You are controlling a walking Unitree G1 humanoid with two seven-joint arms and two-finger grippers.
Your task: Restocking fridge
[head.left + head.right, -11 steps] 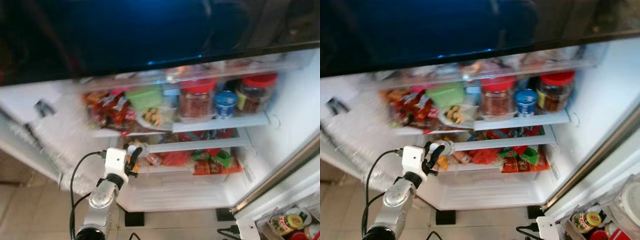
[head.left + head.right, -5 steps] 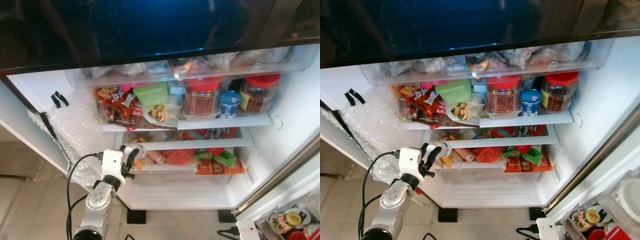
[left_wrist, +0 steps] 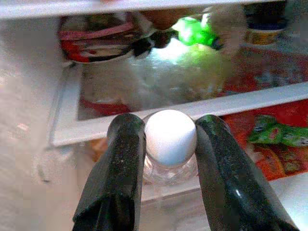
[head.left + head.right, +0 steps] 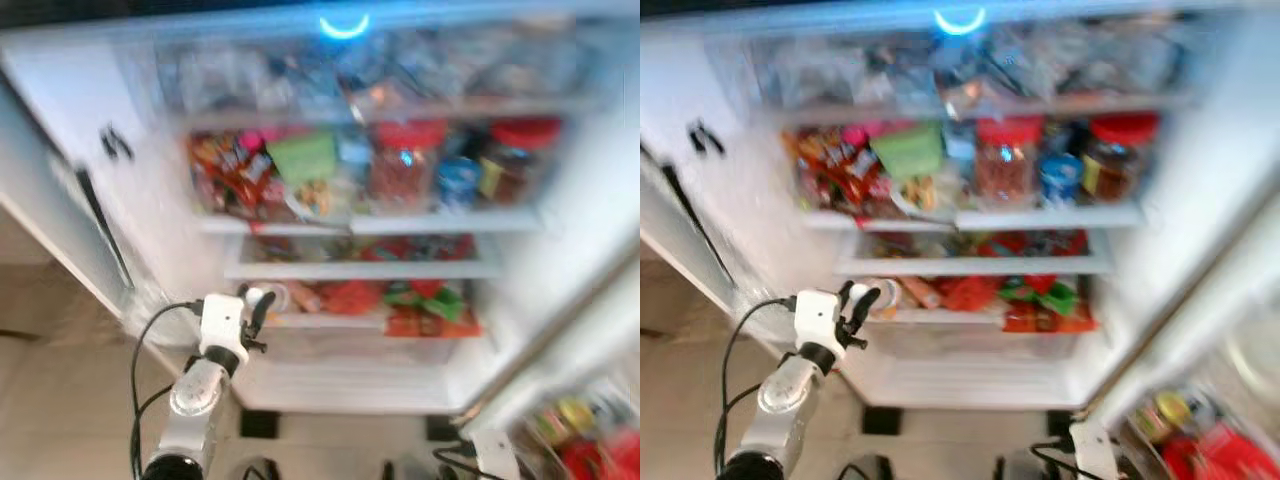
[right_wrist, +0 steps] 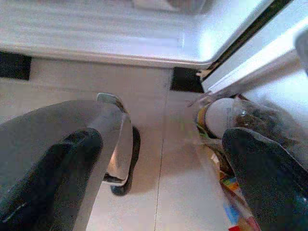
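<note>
The fridge stands open before me, with its stocked shelves [image 4: 360, 225] blurred in the eye views. My left gripper [image 4: 255, 305] is raised at the left end of the lower shelf [image 4: 350, 272]. It is shut on a clear bottle [image 3: 168, 166] with a white cap [image 3: 170, 137], and the cap sits between the two black fingers [image 3: 120, 159]. Past the bottle are the white shelf edge [image 3: 144, 122] and red and green packets. My right gripper [image 5: 163, 137] hangs low over the tiled floor, its fingers wide apart and holding nothing.
The upper shelf carries two red-lidded jars [image 4: 400, 170], a blue tub [image 4: 455, 180], a green box [image 4: 305, 160] and snack packets [image 4: 225, 175]. Red and green packets [image 4: 420, 305] lie below. The door shelf [image 4: 580, 440] with jars is at lower right.
The whole picture has shifted and blurred: the camera moved, and the dark panel above has left the view. My left gripper still holds the bottle by the lower shelf.
</note>
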